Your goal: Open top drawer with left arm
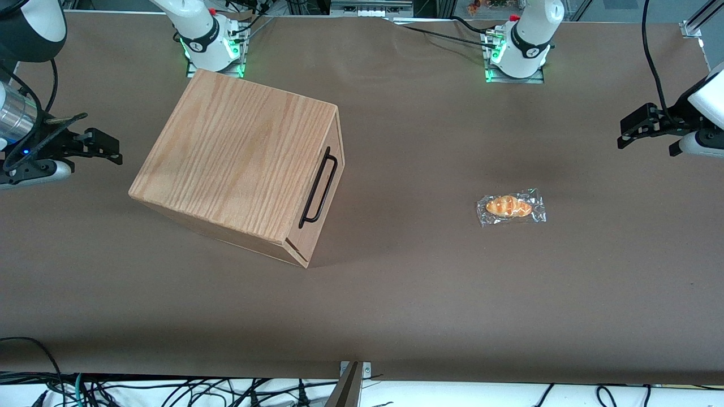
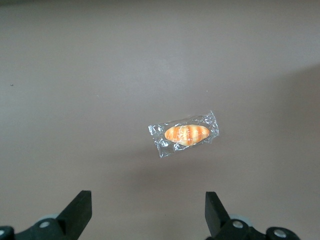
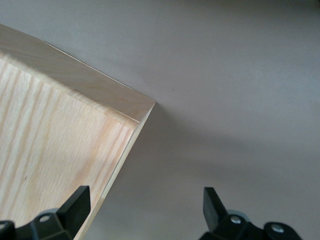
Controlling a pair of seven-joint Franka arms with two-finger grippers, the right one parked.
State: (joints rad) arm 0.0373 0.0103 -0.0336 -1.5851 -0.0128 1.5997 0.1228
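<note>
The wrapped bread roll (image 1: 511, 207) lies right of centre in the front view, on the brown table (image 1: 430, 294). Left of centre sits the wooden box (image 1: 237, 164), its top drawer (image 1: 325, 189) shut, black handle (image 1: 318, 189) facing the roll. At the right edge the left arm (image 1: 704, 104) holds its gripper (image 1: 642, 135) above the table, fingers (image 2: 80, 210) spread wide, well apart from the drawer.

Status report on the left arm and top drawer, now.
Gripper open, empty, high at working arm's end of table. Top drawer shut, handle untouched. Wrapped bread lies between gripper and drawer.
</note>
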